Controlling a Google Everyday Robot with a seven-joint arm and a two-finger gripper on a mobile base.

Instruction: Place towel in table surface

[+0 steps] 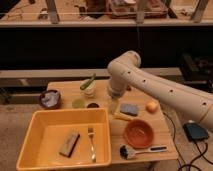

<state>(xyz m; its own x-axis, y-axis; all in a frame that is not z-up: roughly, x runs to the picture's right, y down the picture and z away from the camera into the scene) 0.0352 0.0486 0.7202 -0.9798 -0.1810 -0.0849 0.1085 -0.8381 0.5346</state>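
While jaws hang above table [161, 121], state unclear, brown block [69, 144] lies in yellow bin [70, 113], long axis diagonal

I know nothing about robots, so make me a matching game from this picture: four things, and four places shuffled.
1 fork
2 orange bowl
3 towel
4 gripper

A in the dark bowl
B over the table, just left of the blue sponge
C in the yellow tub
D behind the dish brush

Pairs: 1-C, 2-D, 3-A, 4-B
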